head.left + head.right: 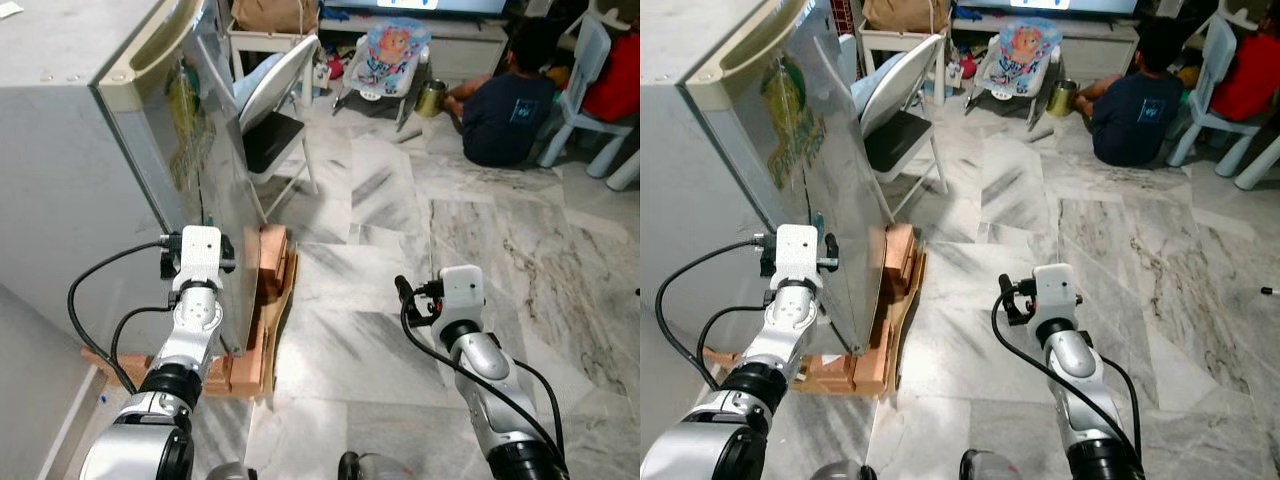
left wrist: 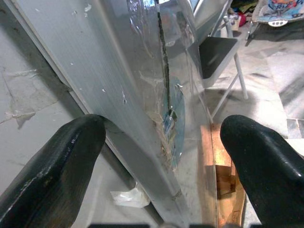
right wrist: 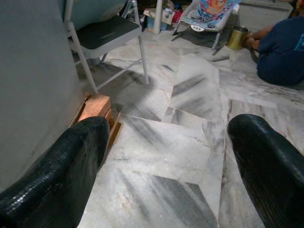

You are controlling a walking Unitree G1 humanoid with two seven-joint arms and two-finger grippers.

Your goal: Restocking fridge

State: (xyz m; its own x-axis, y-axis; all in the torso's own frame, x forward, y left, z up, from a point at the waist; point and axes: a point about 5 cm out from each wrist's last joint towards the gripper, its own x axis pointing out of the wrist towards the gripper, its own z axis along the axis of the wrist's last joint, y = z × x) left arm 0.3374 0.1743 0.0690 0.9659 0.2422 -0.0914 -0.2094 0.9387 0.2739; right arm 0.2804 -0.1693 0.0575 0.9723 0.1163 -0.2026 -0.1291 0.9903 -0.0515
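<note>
You have the fridge [image 1: 90, 150] standing at the left of the marble floor [image 1: 400, 300], its silver door [image 1: 810, 190] shut and its base resting on a stack of wooden blocks [image 1: 268, 290] at the front lower corner. Your left gripper [image 2: 164, 156] is raised right at the door's opening edge, fingers [image 2: 57, 161] spread wide with the edge of the door lying between them, not clamped on it. Your right gripper [image 3: 166, 161] hangs over bare floor well apart from the fridge, its fingers [image 3: 66, 161] also wide and holding nothing. Beyond the fridge's far corner a folding chair [image 1: 275, 120] stands just beside the door, and a baby bouncer [image 1: 390, 55] sits further back. A person in a dark shirt [image 1: 510, 105] sits on the floor near a metal tin [image 1: 432, 98] and a pale blue plastic chair [image 1: 590, 90]
</note>
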